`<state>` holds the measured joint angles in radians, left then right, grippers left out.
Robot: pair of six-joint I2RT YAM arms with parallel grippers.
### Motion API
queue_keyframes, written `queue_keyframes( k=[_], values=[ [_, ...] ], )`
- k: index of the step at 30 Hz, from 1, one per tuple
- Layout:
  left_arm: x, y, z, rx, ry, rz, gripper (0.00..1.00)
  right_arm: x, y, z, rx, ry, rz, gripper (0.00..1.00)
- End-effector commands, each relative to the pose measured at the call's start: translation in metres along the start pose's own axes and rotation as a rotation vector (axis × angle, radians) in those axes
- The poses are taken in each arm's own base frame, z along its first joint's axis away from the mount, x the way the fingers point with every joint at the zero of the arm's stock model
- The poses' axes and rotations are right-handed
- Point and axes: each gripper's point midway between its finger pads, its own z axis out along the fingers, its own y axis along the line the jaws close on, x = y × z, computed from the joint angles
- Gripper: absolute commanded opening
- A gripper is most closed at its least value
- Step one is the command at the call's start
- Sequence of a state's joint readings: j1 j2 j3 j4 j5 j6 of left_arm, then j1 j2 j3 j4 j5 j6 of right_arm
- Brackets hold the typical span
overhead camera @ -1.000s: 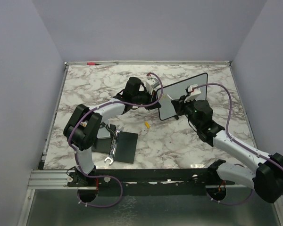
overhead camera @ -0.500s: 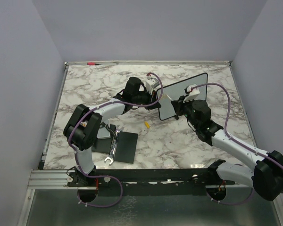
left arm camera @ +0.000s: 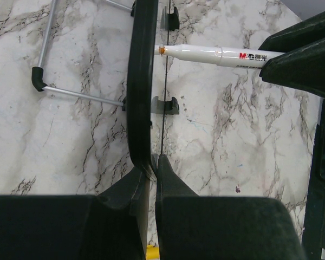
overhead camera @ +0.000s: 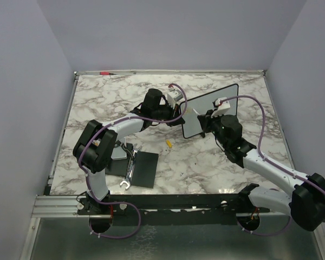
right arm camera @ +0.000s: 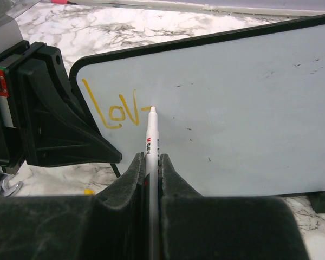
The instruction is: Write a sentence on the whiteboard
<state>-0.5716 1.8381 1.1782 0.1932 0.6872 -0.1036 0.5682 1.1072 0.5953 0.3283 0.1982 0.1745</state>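
Broadly, the marbled tabletop (overhead camera: pixel 97 97) fills the middle of the top view, and both arms reach up from the bottom edge toward its upper right part. Standing there on its long edge is the whiteboard (overhead camera: pixel 206 103), tilted back, its white face turned toward the lower right of the frame. In the right wrist view the board (right arm camera: pixel 233 108) spans most of the frame. In the left wrist view it shows edge-on (left arm camera: pixel 140 81) as a dark vertical bar, with a thin wire prop (left arm camera: pixel 70 92) running off to the upper left behind it. The left tool (overhead camera: pixel 179 111) meets the board's left end, and its wrist view shows the tool (left arm camera: pixel 153 162) pressed together on that black-framed edge at bottom centre. The right tool (overhead camera: pixel 206 120) sits just in front of the board's face and is clamped (right arm camera: pixel 151 162) on a white marker (right arm camera: pixel 152 130) that points up the middle of the frame. The same marker (left arm camera: pixel 216 54) shows in the left wrist view, lying level across the upper right with its tip at the board. A flat black square pad (overhead camera: pixel 143 168) lies in the lower left part of the tabletop, with a silver wrench (overhead camera: pixel 128 173) along its left side. The sentence (right arm camera: pixel 116 108) sits at the board's upper left as yellow-orange strokes reading "LoV" and a short dash, and the marker tip touches the end of that dash. A small yellow piece (overhead camera: pixel 168 143) lies on the tabletop just below the board.
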Motion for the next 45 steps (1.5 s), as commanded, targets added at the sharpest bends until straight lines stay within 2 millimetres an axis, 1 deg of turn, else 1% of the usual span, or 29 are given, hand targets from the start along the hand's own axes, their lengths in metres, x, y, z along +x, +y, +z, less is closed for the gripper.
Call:
queue_keyframes(
  k=[1, 16, 23, 36, 45],
  values=[
    [0.003, -0.007, 0.003, 0.021, 0.022, 0.02, 0.0, -0.009, -0.008, 0.002, 0.045, -0.037, 0.002, 0.01],
    [0.004, -0.007, 0.003, 0.023, 0.023, 0.02, 0.0, -0.022, -0.003, -0.001, 0.016, -0.073, -0.012, 0.01],
    [0.003, -0.007, 0.004, 0.023, 0.023, 0.021, 0.0, -0.021, 0.002, 0.0, -0.015, -0.071, -0.019, 0.01],
    [0.003, -0.007, 0.004, 0.024, 0.022, 0.02, 0.0, -0.012, 0.013, 0.002, -0.081, -0.048, -0.032, 0.0],
    [0.003, -0.007, 0.003, 0.025, 0.023, 0.02, 0.0, 0.0, 0.009, 0.003, -0.061, -0.014, -0.026, 0.01]
  ],
)
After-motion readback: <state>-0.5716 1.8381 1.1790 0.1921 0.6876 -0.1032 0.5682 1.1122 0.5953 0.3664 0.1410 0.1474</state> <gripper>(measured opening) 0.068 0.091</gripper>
